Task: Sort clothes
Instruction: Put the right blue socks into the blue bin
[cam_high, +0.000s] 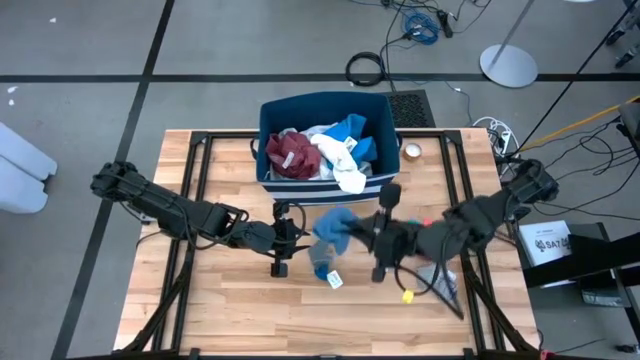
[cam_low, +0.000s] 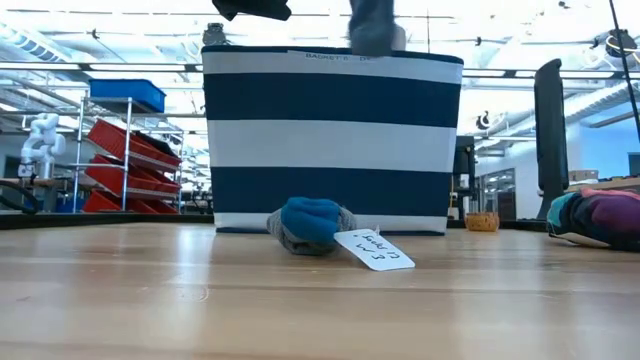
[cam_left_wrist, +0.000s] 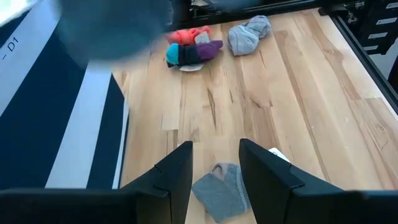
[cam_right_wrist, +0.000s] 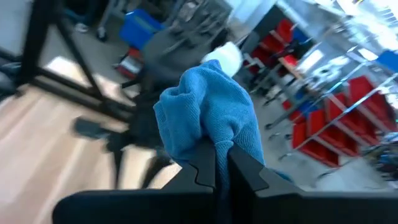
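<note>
Clothes are divided between the navy-and-white striped bin (cam_high: 268, 150) at the table's (cam_high: 230, 300) far edge and the table surface. The bin holds a maroon garment (cam_high: 289, 152), a white garment (cam_high: 340, 162) that drapes over the front rim, and a bright blue garment (cam_high: 352, 132). The right gripper (cam_high: 352, 232) is above the table just in front of the bin, with its fingers (cam_right_wrist: 205, 165) clenched on a blue cloth (cam_right_wrist: 208, 118) that hangs lifted off the surface. A grey-and-blue sock (cam_low: 308, 224) with a white paper tag (cam_low: 374, 248) lies on the table below it, in front of the bin's striped wall. The left gripper (cam_high: 283, 238) hovers near this sock, with its fingers (cam_left_wrist: 177, 174) spread apart and grasping nothing; the grey fabric shows between them in the left wrist view. To the right lie a multicoloured bundle (cam_left_wrist: 193, 48) of red, teal and purple pieces and a small grey bundle (cam_left_wrist: 247, 34), apart from each other. A small round object (cam_high: 412, 151) stands beside the bin's right wall. Cables (cam_high: 420, 25) lie on the floor beyond the table
</note>
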